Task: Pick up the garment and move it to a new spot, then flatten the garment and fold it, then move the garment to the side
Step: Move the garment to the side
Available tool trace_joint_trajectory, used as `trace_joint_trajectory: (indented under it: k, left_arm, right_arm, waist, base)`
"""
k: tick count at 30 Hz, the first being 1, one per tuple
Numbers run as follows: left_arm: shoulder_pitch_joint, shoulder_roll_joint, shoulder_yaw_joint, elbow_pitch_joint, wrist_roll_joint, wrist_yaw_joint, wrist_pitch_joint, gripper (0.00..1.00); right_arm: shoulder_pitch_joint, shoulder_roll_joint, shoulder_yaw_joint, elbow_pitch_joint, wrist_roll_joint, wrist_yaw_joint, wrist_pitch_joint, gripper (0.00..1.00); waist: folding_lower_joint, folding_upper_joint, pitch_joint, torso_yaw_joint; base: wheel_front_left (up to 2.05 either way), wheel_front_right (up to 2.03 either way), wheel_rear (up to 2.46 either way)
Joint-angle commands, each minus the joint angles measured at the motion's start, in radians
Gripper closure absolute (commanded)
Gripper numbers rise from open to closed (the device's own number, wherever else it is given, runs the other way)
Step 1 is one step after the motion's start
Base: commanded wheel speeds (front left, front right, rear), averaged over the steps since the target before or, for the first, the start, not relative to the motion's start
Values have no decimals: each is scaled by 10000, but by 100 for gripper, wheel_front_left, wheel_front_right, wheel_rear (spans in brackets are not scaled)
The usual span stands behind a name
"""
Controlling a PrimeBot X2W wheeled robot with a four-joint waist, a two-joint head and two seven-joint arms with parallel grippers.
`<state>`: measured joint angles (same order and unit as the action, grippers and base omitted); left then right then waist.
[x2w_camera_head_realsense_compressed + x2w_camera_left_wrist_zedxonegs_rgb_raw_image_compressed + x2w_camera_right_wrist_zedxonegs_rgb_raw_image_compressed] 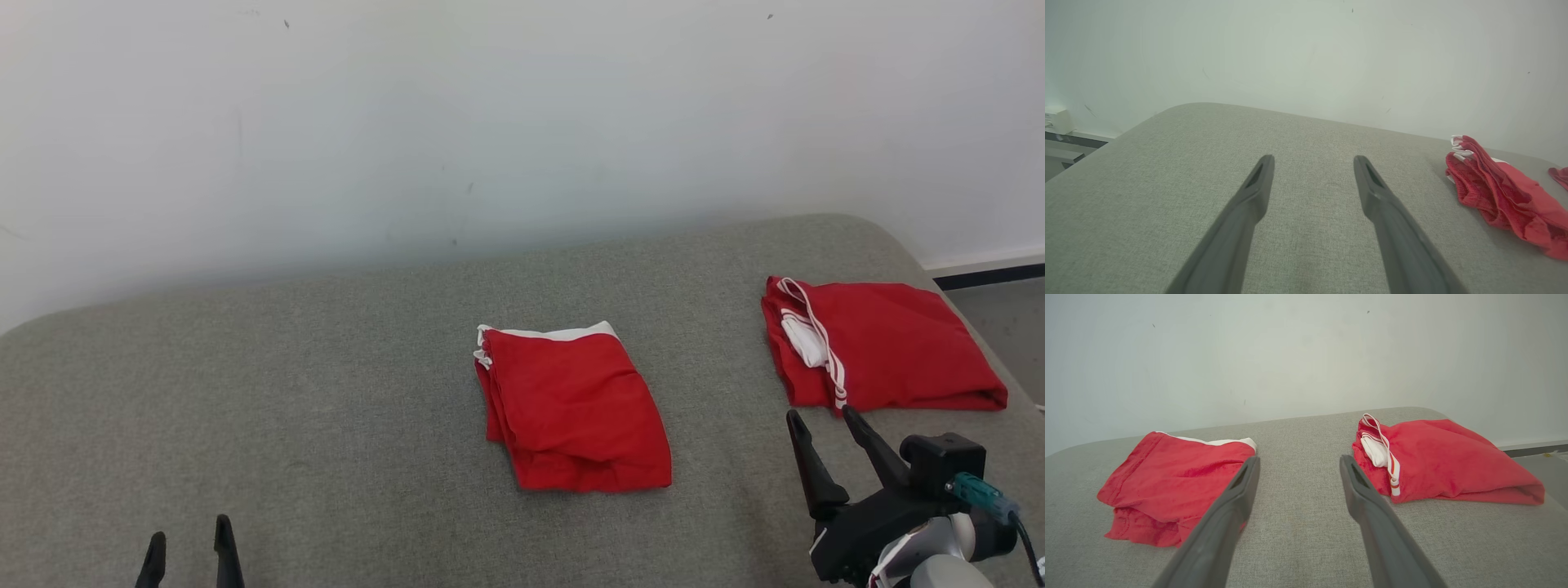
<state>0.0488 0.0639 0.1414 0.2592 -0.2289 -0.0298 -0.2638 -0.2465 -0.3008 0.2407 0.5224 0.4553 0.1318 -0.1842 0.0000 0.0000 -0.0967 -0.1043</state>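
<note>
- The left tool [188,535] sits low at the near left of the grey fabric-covered surface [326,392]. Its 2 dark fingers are spread apart and have hold of nothing. In the left wrist view, bare grey fabric shows between them.
- The right tool [820,415] is at the near right. Its 2 fingers are likewise parted with nothing between them, and their tips point toward the far side.
- The right tool's fingertips end just short of the near edge of a second red garment [886,343]. That garment is folded and lies at the far right of the surface, with a white-and-red striped band along its left edge.
- The folded red garment [571,408] lies flat in the middle of the surface, well apart from both tools. A white edge shows along its far side.
- In the right wrist view, the 2 red garments lie to either side of the open fingers, with bare grey fabric between them.
- A pale wall [490,122] rises behind the surface, and a strip of floor [1008,318] shows at the far right.
</note>
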Motion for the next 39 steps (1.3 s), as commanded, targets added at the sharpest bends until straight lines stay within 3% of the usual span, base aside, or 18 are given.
trace_joint_trajectory:
  k: [1, 13, 23, 30, 39]
  left_arm:
    - [-65, 52, 10, -43, -3, 12, -2, 0]
    - [-139, 75, -162, -103, -18, -108, -2, 0]
    - [-342, 35, -431, -463, 116, -207, -2, 0]
    - [-580, -7, -823, -830, 248, -388, -2, 0]
    - [-1078, -52, -1196, -946, 298, -484, -2, 0]
  right_arm:
    - [98, 30, -39, -62, -67, -24, 53, 0]
    - [57, 381, -175, -281, 456, -24, 440, 0]
    - [-1499, 645, -260, 227, 1027, -24, 2642, 0]
    - [-2978, 763, -811, 1692, 1013, -24, 5063, 0]
    - [-4132, 969, -1923, 3641, 186, -24, 5938, 0]
  waist:
    - [0, 0, 2, 5]
    - [0, 0, 111, 220]
    - [0, 0, 617, 909]
    - [0, 0, 1365, 1885]
    - [0, 0, 2158, 2935]
  base:
    - [0, 0, 0]
    - [0, 0, 0]
    - [0, 0, 0]
    - [0, 0, 0]
    - [0, 0, 0]
